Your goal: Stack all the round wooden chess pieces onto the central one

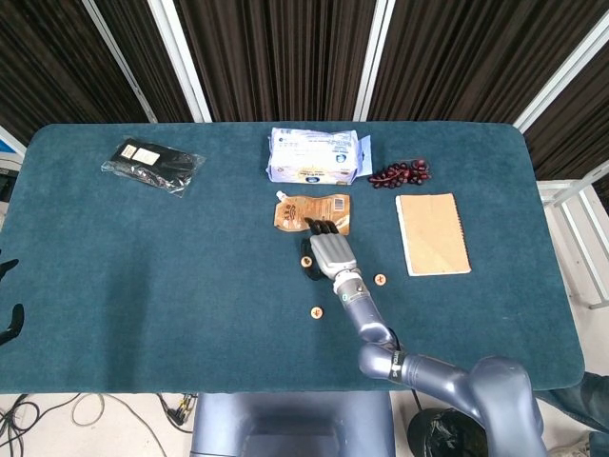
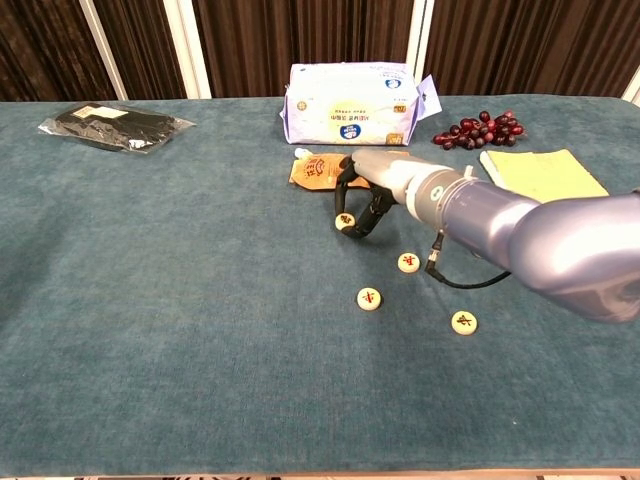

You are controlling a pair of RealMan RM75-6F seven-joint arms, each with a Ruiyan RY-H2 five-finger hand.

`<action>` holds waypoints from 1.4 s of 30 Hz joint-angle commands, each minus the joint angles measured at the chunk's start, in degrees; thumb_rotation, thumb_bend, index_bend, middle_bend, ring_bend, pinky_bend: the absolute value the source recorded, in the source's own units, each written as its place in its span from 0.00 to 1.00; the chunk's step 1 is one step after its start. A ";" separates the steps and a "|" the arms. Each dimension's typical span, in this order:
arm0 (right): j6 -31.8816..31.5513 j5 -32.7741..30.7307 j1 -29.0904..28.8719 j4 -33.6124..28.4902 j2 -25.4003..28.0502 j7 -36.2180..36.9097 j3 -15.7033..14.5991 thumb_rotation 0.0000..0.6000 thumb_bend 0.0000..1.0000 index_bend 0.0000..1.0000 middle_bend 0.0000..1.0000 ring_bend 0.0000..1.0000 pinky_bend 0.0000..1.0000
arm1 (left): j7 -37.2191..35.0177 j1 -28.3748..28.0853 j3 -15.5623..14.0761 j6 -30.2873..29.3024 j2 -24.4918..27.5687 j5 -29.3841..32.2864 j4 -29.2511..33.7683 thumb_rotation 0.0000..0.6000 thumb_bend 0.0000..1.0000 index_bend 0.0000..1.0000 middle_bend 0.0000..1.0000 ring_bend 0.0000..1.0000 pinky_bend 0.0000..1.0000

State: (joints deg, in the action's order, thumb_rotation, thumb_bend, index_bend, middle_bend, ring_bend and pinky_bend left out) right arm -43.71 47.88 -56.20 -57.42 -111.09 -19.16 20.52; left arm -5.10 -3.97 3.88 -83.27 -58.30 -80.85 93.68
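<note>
Teal felt table point(image 1: 143, 286) seen whole from head view. Right hand point(image 2: 372, 195) seen from side only in chest view: dark fingers point(image 2: 366, 222) curled down onto round wooden chess piece point(image 2: 345, 222), apparently pinched, lifted or not cannot be told. Three more flat discs with red marks: point(image 2: 408, 262), point(image 2: 369, 298), point(image 2: 463, 322); last one hidden under arm in head view. Left hand point(image 1: 8, 297) only partly seen at head-view edge, state unclear.

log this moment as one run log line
right hand: on far piece, grip unclear | left hand: idle at table edge | other pieces: flat, unstacked | stage: first pickup
</note>
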 commanded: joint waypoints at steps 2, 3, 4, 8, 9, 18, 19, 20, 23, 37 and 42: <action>-0.90 0.03 1.18 -5.62 3.83 -1.32 -0.52 1.00 0.41 0.54 0.00 0.00 0.00 | 0.06 0.01 0.01 -0.06 0.03 -0.03 0.09 1.00 0.49 0.16 0.00 0.00 0.00; -1.33 0.12 1.60 -7.25 4.80 -1.66 -0.83 1.00 0.41 0.54 0.00 0.00 0.00 | 0.10 0.03 0.02 -0.10 0.05 -0.04 0.12 1.00 0.49 0.16 0.00 0.00 0.00; -1.96 0.32 2.10 -9.02 5.76 -2.00 -1.21 1.00 0.41 0.54 0.00 0.00 0.00 | 0.10 0.06 0.04 -0.17 0.07 -0.01 0.16 1.00 0.49 0.16 0.00 0.00 0.00; -4.36 1.32 4.19 -15.45 9.16 -3.10 -3.13 1.00 0.41 0.54 0.00 0.00 0.00 | 0.06 0.16 0.11 -0.34 0.17 0.06 0.30 1.00 0.49 0.16 0.00 0.00 0.00; -5.03 1.63 4.77 -16.91 9.91 -3.26 -3.67 1.00 0.41 0.54 0.00 0.00 0.00 | 0.06 0.17 0.10 -0.36 0.18 0.06 0.30 1.00 0.49 0.16 0.00 0.00 0.00; -8.23 4.36 8.74 -23.43 14.12 -1.90 -7.08 1.00 0.41 0.54 0.00 0.00 0.00 | 0.23 0.13 0.10 -0.24 0.18 0.10 0.42 1.00 0.49 0.16 0.00 0.00 0.00; -8.48 4.65 9.05 -23.65 14.31 -1.73 -7.39 1.00 0.41 0.54 0.00 0.00 0.00 | 0.24 0.14 0.11 -0.24 0.18 0.13 0.44 1.00 0.49 0.16 0.00 0.00 0.00; -8.64 4.81 9.30 -23.68 14.40 -1.71 -7.72 1.00 0.41 0.54 0.00 0.00 0.00 | 0.27 0.14 0.09 -0.23 0.18 0.12 0.44 1.00 0.49 0.16 0.00 0.00 0.00; -8.98 5.28 9.83 -23.19 14.33 -1.78 -8.63 1.00 0.41 0.54 0.00 0.00 0.00 | 0.40 0.13 0.07 -0.24 0.18 0.05 0.50 1.00 0.49 0.16 0.00 0.00 0.00; -7.67 5.21 10.99 -20.31 13.21 -0.28 -9.97 1.00 0.41 0.54 0.00 0.00 0.00 | 0.54 0.11 0.09 -0.15 0.16 0.12 0.52 1.00 0.49 0.16 0.00 0.00 0.00; -7.55 5.25 11.03 -20.03 12.94 -0.16 -9.83 1.00 0.41 0.54 0.00 0.00 0.00 | 0.51 0.12 0.12 -0.10 0.15 0.26 0.52 1.00 0.49 0.16 0.00 0.00 0.00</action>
State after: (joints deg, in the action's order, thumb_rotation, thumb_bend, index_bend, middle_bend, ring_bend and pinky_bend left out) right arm -51.26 53.13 -45.17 -77.45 -98.14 -19.32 10.69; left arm -4.60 -3.85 4.00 -83.38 -58.15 -80.58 94.20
